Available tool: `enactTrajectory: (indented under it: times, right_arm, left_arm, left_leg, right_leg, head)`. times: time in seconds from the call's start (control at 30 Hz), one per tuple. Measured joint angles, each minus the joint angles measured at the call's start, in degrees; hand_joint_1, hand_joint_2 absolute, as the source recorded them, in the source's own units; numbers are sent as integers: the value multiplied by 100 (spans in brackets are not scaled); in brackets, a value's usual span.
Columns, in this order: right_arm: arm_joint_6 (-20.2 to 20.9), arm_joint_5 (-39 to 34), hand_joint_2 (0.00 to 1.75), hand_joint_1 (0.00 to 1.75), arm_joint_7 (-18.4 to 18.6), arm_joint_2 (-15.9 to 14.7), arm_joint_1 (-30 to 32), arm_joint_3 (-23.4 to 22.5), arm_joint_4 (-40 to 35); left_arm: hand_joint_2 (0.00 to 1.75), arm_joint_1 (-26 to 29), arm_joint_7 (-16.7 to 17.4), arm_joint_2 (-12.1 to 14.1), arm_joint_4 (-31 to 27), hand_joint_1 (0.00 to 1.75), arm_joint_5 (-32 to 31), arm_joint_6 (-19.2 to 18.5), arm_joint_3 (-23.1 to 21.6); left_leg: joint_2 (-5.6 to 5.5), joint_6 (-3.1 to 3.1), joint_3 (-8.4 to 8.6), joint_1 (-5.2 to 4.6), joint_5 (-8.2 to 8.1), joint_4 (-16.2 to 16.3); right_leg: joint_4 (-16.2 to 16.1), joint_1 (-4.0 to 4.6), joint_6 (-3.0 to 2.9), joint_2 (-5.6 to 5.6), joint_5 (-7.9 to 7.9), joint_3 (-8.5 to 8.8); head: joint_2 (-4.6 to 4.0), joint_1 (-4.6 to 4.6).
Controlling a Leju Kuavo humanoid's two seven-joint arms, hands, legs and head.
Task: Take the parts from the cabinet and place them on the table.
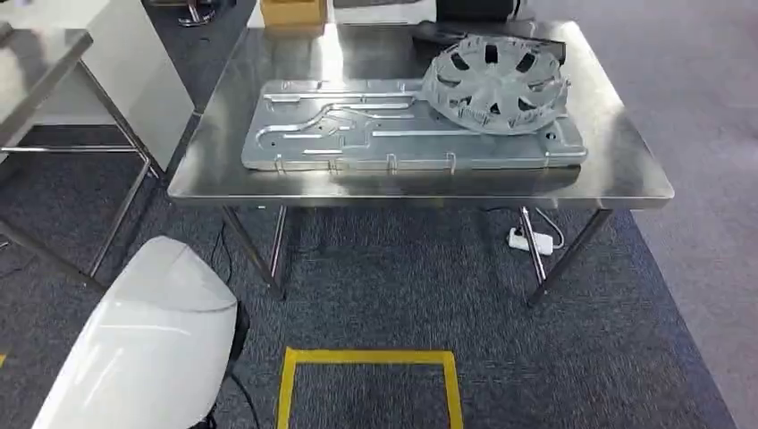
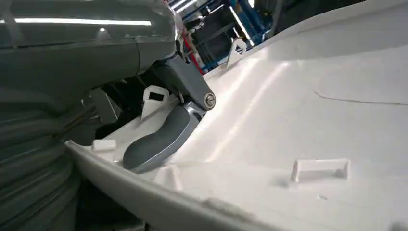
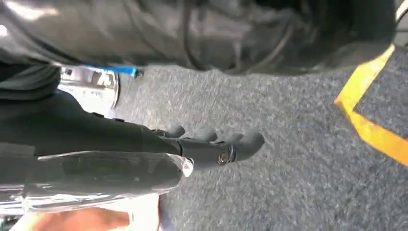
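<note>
A large white plastic shell point(image 1: 152, 340) rises at the lower left of the head view, below the table's near edge. In the left wrist view my left hand point(image 2: 161, 134) grips this white shell point(image 2: 298, 110), its grey thumb pressed on the ribbed inner face by the rim. On the steel table point(image 1: 626, 170) lie a flat stamped metal plate point(image 1: 357, 134) and a round grey finned wheel point(image 1: 496, 85), which rests on the plate's right end. My right hand point(image 3: 211, 147) hangs over the grey carpet with its dark fingers stretched out and nothing in them.
A yellow tape square point(image 1: 366, 357) marks the carpet in front of the table, and its tape point(image 3: 370, 130) lies near my right hand. A second steel table point(image 1: 45, 54) stands at the left. A cardboard box point(image 1: 293, 13) sits beyond the far edge. A white power strip point(image 1: 529, 239) lies under the table.
</note>
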Motion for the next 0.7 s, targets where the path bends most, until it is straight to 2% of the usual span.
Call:
enactTrajectory:
  times: [0.07,0.1,0.13,0.17,0.2,0.23,0.27,0.3,0.33,0.37,0.4,0.43,0.47,0.5,0.53,0.57,0.6,0.63,0.67,0.7]
  right_arm:
    - [0,2,0,0,0,0,-5,13,0]
    - [0,4,0,0,0,0,-7,17,0]
    - [0,4,0,0,2,0,-7,17,0]
    - [0,6,0,0,2,0,-10,20,0]
    - [0,7,0,0,11,0,-12,22,0]
    - [4,4,0,0,31,0,-8,22,0]
    - [15,7,0,0,39,11,8,24,6]
    - [22,13,0,0,39,13,4,24,4]
    - [9,20,0,0,37,15,-20,28,2]
    - [-4,20,0,0,20,13,-18,35,2]
    - [-35,13,0,0,-5,15,-22,35,2]
    - [-75,11,0,0,-18,11,-33,35,-4]
    - [-107,11,0,0,-33,11,-26,35,-4]
    - [-127,13,0,0,-59,13,-26,35,-4]
    - [-127,17,0,0,-72,13,-37,35,-4]
    - [-138,22,0,0,-81,11,-36,35,-4]
    - [-155,37,0,0,-96,11,-31,35,-4]
    - [-175,41,0,0,-98,11,-24,35,-4]
    - [-195,44,0,0,-98,11,-13,35,-4]
    - [-201,44,0,0,-105,11,-13,35,-4]
  left_arm:
    - [175,17,0,0,2,175,2,0,0]
    - [175,22,0,0,4,175,2,0,0]
    - [175,23,0,0,4,175,2,0,0]
    - [175,22,0,0,4,175,4,0,0]
    - [175,22,0,0,4,175,4,0,0]
    - [175,18,0,0,4,175,9,-2,0]
    - [175,17,0,0,4,175,13,-4,0]
    - [175,-6,9,0,15,175,20,-7,-2]
    - [175,-4,2,0,13,175,15,-7,-2]
    - [175,4,-2,-2,15,175,11,-4,-4]
    - [175,8,-2,-2,15,175,13,-2,-4]
    - [175,27,-4,-9,15,175,13,2,-4]
    - [175,22,-15,-7,15,175,15,4,-4]
    - [175,-1,-20,-13,15,175,13,-2,-9]
    - [175,-15,-17,-15,15,175,11,-7,-20]
    - [175,-24,-2,-20,15,175,2,-21,-30]
    - [175,-29,46,-24,15,175,-2,-28,-31]
    - [175,-29,63,-28,15,175,-9,-33,-31]
    - [175,-32,85,-33,15,175,-39,-46,-33]
    - [175,-36,90,-37,15,175,-48,-52,-39]
  left_leg:
    - [0,-14,-511,-1,-408,615]
    - [0,-7,-666,-2,-488,695]
    - [2,33,-710,-10,-395,567]
    - [9,83,-660,-35,-156,277]
    - [66,170,-541,-79,212,-156]
    - [262,271,-426,-148,597,-587]
    - [617,396,-412,-261,790,-817]
    - [572,386,-407,-277,429,-817]
    - [483,392,-378,-267,518,-863]
    - [395,409,-331,-264,626,-979]
    - [316,435,-242,-245,643,-1016]
    - [285,464,-143,-203,697,-1079]
    - [256,468,-77,-185,680,-1083]
    - [211,479,-58,-173,670,-1086]
    - [170,482,-54,-172,657,-1086]
    - [130,478,-43,-167,628,-1086]
    - [81,464,-17,-155,602,-1083]
    - [47,446,25,-141,568,-1083]
    - [12,425,85,-123,529,-1081]
    - [-5,396,149,-102,485,-1080]
  right_leg:
    - [-4,34,-25,-40,-100,91]
    - [-4,58,-34,-65,-155,157]
    - [-4,79,-39,-102,-214,235]
    - [-5,97,-43,-148,-275,322]
    - [-10,114,-44,-211,-341,414]
    - [-15,120,-46,-277,-405,497]
    - [-6,136,-31,-315,-459,556]
    - [-21,142,23,-349,-512,556]
    - [-69,133,49,-462,-540,604]
    - [53,128,66,-481,-479,657]
    - [57,123,99,-484,-460,723]
    - [142,104,126,-366,-520,713]
    - [351,86,170,-102,-579,626]
    - [705,58,207,42,-708,398]
    - [1076,27,242,101,-891,132]
    - [1424,-2,276,114,-1114,-140]
    - [1621,-26,310,112,-1219,-346]
    - [1570,-50,344,111,-1158,-426]
    - [1305,-73,370,111,-950,-397]
    - [899,-93,390,111,-641,-295]
  head:
    - [0,0]
    - [0,-2]
    - [0,-2]
    - [0,-2]
    - [0,-2]
    - [0,2]
    - [0,8]
    - [0,-2]
    - [0,-15]
    - [0,-17]
    - [0,-11]
    - [0,-22]
    - [0,4]
    - [0,-7]
    - [0,2]
    - [0,-7]
    - [0,-2]
    - [0,-7]
    - [0,-4]
    - [0,-2]
